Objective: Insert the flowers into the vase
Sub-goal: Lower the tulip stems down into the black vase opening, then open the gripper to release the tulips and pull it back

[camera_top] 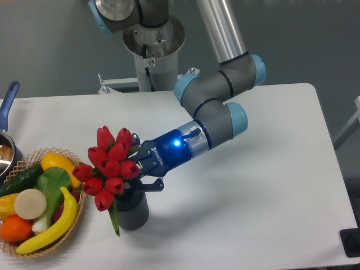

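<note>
The flowers [109,166], a tight bunch of red tulip buds with green stems and leaves, stand over the mouth of the vase [134,212], a short dark grey ribbed cylinder near the table's front left. The stems go down into the vase and one green leaf hangs over its left side. My gripper [142,171] comes in from the right, just above the vase's rim, and is shut on the flowers at the stems right below the buds. The vase's mouth is hidden by the buds and my fingers.
A woven basket [74,223] with a banana, an orange, a cucumber and other produce sits just left of the vase. A pot with a blue handle [8,104] is at the far left edge. The arm's base column [152,42] stands at the table's back.
</note>
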`<state>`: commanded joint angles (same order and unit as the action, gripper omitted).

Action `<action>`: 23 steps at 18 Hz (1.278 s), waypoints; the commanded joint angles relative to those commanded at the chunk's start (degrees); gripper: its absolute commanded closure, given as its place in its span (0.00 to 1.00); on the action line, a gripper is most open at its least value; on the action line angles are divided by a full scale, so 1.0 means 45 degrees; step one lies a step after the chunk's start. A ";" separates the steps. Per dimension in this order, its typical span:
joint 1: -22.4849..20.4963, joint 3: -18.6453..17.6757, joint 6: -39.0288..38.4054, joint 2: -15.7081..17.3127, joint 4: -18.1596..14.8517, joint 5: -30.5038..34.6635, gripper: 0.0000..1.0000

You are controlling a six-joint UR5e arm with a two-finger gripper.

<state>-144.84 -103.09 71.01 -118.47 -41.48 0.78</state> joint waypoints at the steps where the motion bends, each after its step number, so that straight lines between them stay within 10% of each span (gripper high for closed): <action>1: 0.0000 0.0019 0.0000 -0.0021 0.0000 0.0118 0.69; 11: -0.0020 0.0020 0.0000 -0.0373 0.0000 0.0686 0.59; 16: -0.0098 -0.0020 0.0000 -0.0314 0.0000 0.0802 0.18; 23: -0.0292 -0.0117 0.0000 -0.0042 0.0000 0.1563 0.00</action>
<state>-146.16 -103.62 71.02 -118.66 -41.48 7.82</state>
